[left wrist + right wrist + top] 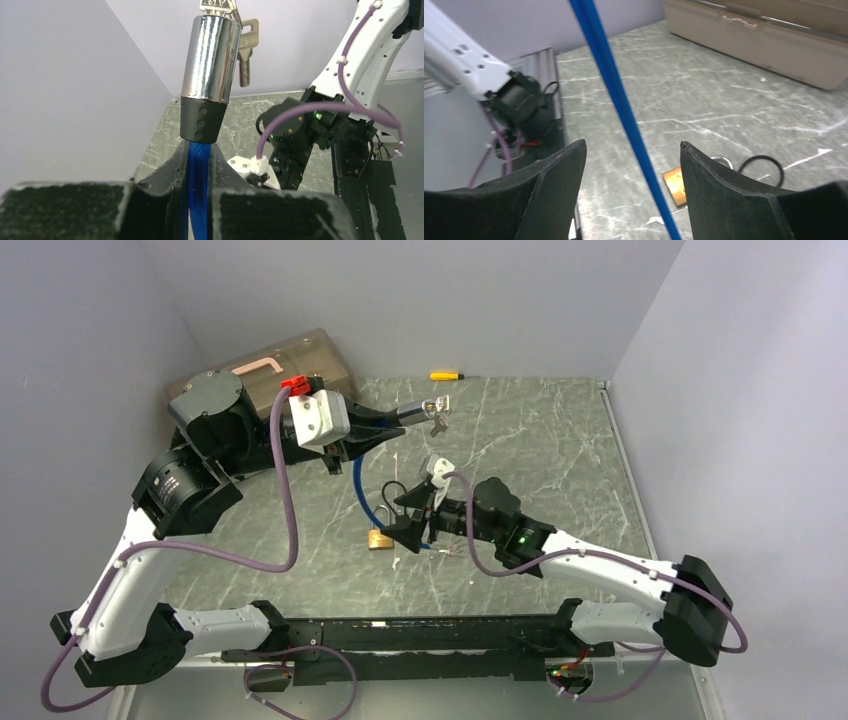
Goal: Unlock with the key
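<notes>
Top external: padlock (379, 538) clear of all table (560, 440) edges.

worktop (560, 440): smooth veined stone look | sleeve (210, 55): polished chrome metal | cable (625, 115): glossy blue plastic | padlock (379, 539): shiny brass | box (320, 355): matt tan plastic

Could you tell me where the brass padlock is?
Top view: the brass padlock lies on the table near centre, just left of the right gripper, by the blue cable.

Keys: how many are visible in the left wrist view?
2. One key dangles beside the chrome end of the blue cable held by the left end effector; another key peeks over that end's top. More may be hidden.
</notes>
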